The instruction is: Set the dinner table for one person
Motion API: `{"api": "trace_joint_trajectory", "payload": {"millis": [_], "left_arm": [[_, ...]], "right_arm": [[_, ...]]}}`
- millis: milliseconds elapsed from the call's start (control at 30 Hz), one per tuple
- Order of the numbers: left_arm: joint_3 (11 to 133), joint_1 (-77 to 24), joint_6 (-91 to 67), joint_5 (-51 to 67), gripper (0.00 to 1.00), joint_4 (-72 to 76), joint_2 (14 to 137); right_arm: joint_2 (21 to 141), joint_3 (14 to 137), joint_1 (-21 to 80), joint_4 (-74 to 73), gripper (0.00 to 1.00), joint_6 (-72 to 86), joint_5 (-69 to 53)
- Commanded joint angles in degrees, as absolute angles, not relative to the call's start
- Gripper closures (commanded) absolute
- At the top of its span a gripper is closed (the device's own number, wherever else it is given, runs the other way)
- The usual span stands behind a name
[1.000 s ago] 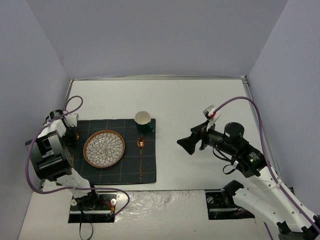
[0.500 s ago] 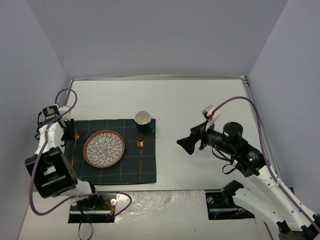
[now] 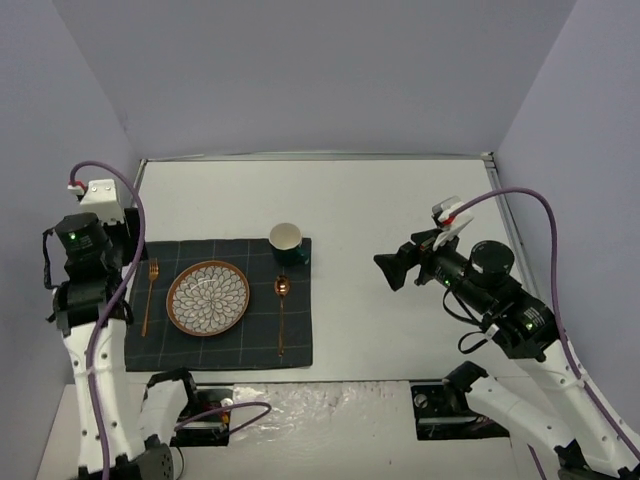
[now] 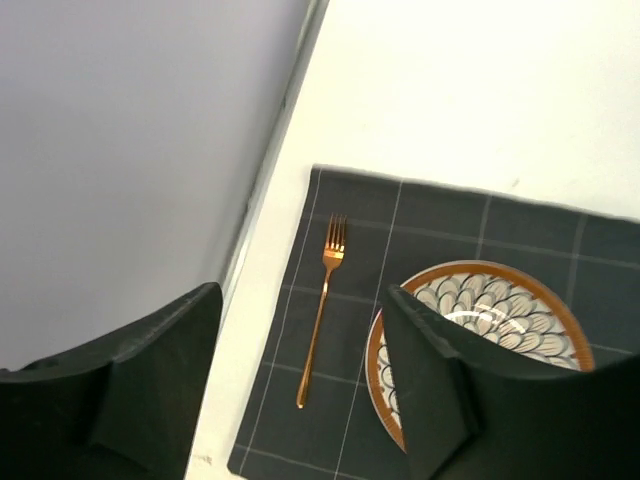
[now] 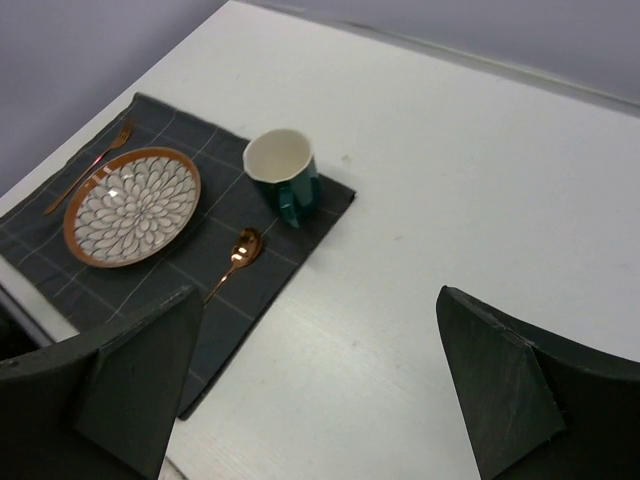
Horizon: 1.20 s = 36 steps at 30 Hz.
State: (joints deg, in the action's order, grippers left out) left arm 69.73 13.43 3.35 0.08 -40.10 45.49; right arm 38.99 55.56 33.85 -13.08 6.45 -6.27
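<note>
On the white dinner table (image 3: 400, 200) lies a dark grid-lined placemat (image 3: 230, 345). A patterned plate (image 3: 208, 297) sits at its middle. A copper fork (image 3: 149, 297) lies left of the plate and a copper spoon (image 3: 281, 310) right of it. A green cup (image 3: 287, 242) stands at the mat's far right corner. My left gripper (image 4: 300, 390) hangs open high above the fork (image 4: 322, 310), with nothing between its fingers. My right gripper (image 3: 395, 270) is open and empty over bare table, right of the mat.
Grey walls close in the table on three sides, and the left wall (image 4: 120, 150) is close to the left arm (image 3: 88, 262). A thin metal rail (image 3: 320, 156) runs along the far edge. The arm bases (image 3: 190, 410) sit at the near edge.
My left gripper has opened and lifted away to the left, leaving the fork flat on the placemat beside the plate. The right arm has drawn back slightly to the right.
</note>
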Motion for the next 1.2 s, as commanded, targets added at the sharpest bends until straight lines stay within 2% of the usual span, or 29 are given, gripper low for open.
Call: {"api": "trace_joint_trajectory", "payload": {"millis": [0,167,233,533,633,833,1167], "left_arm": [[80.1,9.0,-0.5,-2.7,0.29,-50.6,39.7],[85.5,2.3,-5.9,-10.9,0.15,-57.5,32.9],[85.1,0.1,-7.9,-13.7,0.14,-58.2,30.2],[83.8,-9.8,-12.1,-21.3,0.12,-65.2,21.2],[82.9,-11.4,-12.0,-23.4,0.09,-68.0,18.4],[81.7,-12.2,-11.8,-25.1,0.03,-70.4,14.0],[79.9,-12.2,-11.5,-26.5,0.03,-71.7,12.5]], "right_arm": [[35.9,60.0,34.1,-12.6,0.0,3.0,7.8],[31.4,62.5,34.1,-14.5,0.0,1.0,15.1],[29.6,62.9,34.1,-15.5,0.0,0.6,17.8],[21.2,62.6,34.1,-18.9,0.0,0.6,22.1],[18.4,61.2,34.1,-19.0,0.0,0.6,22.7],[14.5,59.1,34.1,-19.7,0.0,-1.0,24.7],[12.1,56.8,34.1,-19.6,0.0,-1.1,27.3]]}}
